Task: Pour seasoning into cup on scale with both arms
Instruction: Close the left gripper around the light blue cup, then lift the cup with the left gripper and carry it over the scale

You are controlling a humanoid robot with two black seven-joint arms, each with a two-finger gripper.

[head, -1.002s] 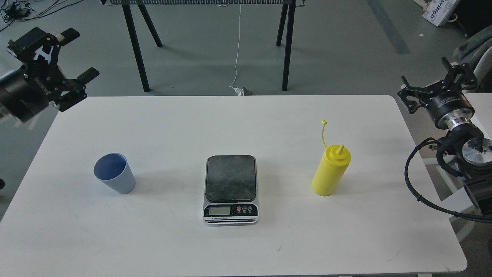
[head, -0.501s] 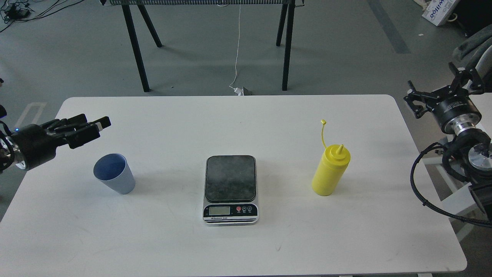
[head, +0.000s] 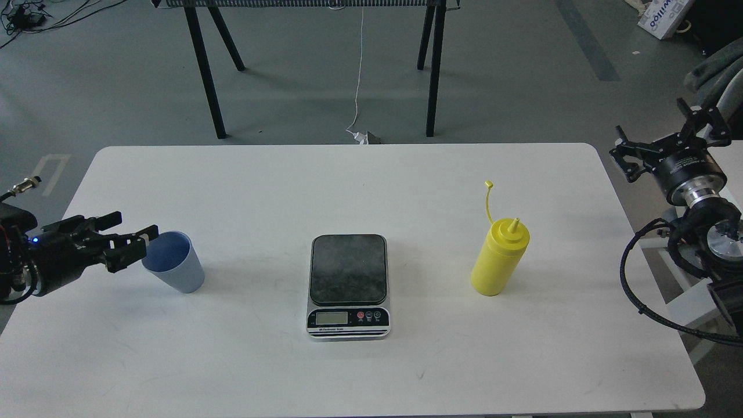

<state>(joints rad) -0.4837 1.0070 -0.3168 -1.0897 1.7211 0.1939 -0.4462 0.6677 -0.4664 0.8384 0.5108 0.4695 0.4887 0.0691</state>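
The light-blue ribbed cup (head: 176, 264) stands upright on the left part of the white table (head: 371, 186). My left gripper (head: 134, 237) is open, low over the table, its fingertips just at the cup's left rim; I cannot tell if they touch. The scale (head: 348, 278) with its dark platform sits at the table's middle, nothing on it. The yellow squeeze bottle (head: 499, 260) stands upright to the right of the scale, cap strap sticking up. My right gripper (head: 666, 134) is open and empty, beyond the table's right edge, far from the bottle.
Black trestle legs (head: 209, 75) and a white cable (head: 359, 69) stand on the grey floor behind the table. My right arm's cabling (head: 633, 278) hangs past the table's right edge. A white box (head: 662, 17) lies at the far right.
My left gripper has come down from high at the far left to about rim height, right beside the cup. My right gripper has shifted slightly to the right. Cup, scale and bottle have not moved.
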